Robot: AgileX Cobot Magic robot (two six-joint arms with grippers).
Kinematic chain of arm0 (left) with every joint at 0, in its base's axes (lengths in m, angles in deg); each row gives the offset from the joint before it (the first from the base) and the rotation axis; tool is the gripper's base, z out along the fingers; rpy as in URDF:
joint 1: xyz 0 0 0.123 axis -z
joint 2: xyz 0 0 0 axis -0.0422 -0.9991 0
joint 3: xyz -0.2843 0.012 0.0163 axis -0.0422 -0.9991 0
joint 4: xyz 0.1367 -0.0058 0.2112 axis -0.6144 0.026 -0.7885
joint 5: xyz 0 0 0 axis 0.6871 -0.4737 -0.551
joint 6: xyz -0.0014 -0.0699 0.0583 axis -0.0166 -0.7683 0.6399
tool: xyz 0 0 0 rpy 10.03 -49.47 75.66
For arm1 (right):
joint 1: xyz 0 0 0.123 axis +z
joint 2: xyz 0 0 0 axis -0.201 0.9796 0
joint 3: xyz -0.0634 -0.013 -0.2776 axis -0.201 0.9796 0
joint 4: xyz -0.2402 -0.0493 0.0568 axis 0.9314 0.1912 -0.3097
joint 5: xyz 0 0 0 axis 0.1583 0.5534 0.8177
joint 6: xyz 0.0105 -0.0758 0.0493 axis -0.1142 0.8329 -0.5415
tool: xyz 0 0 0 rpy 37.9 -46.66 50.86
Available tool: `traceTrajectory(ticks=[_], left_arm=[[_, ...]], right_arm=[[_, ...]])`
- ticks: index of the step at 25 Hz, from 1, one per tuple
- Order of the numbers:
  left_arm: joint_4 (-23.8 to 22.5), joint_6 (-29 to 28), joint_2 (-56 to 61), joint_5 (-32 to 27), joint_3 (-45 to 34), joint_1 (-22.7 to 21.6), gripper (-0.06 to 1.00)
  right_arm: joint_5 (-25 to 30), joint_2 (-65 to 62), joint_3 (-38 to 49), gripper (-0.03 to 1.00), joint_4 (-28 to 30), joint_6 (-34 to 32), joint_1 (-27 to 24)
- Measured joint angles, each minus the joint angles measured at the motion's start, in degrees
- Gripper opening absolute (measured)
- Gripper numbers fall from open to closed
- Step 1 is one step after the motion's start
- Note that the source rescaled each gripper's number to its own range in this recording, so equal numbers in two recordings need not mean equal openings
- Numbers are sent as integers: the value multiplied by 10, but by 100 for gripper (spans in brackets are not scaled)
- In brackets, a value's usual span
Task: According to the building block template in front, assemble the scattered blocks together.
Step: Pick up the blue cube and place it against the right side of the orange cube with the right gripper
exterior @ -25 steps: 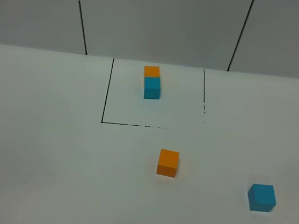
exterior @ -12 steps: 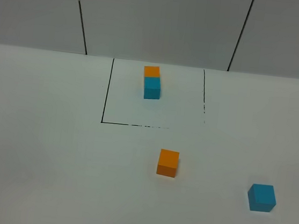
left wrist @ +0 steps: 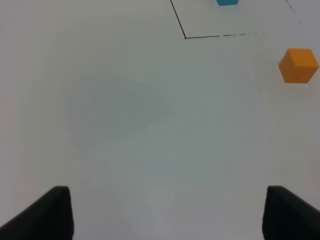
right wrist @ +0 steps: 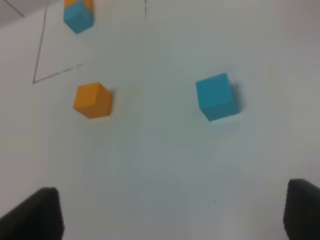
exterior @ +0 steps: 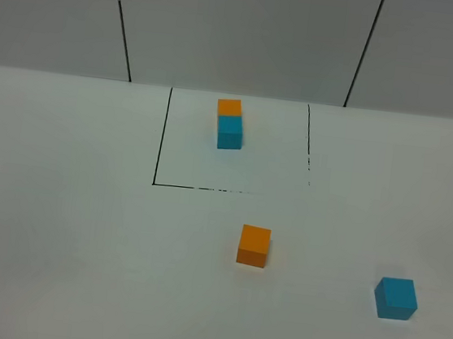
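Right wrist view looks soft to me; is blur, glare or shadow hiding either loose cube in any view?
Right wrist view: somewhat blurred, yet the cyan cube and orange cube read clearly, with faint soft shadows. Exterior high view: sharp, even light, no glare. Left wrist view: mildly soft, no glare.

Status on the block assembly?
Left gripper, right gripper: jaws open, empty. Orange cube and cyan cube apart, not joined. Template inside the outline. Nothing between cubes.
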Motion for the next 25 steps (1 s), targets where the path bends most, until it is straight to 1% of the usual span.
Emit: traceTrajectory(ticks=[3,6,8,10,13,16,19,22,25], left_arm=[[0,0,0,0,0,0,73],[0,0,0,0,0,0,73],[0,0,0,0,0,0,73],[0,0,0,0,0,0,73],[0,0,0,0,0,0,73],[0,0,0,0,0,0,73],[0,0,0,0,0,0,73],[0,0,0,0,0,0,73],[0,0,0,0,0,0,73]], right_arm=[[-49,116,-1,81,-23,33,0],[-96,268,-18,85,-61,97,0],[-104,367,-43,85,-74,129,0],[-104,469,-86,85,-73,158,0],[-83,618,-166,86,-63,187,4],[-61,724,-229,86,-45,192,27],[-61,801,-271,86,-9,173,58],[-83,830,-281,86,19,156,78],[-122,839,-281,86,27,149,83]])
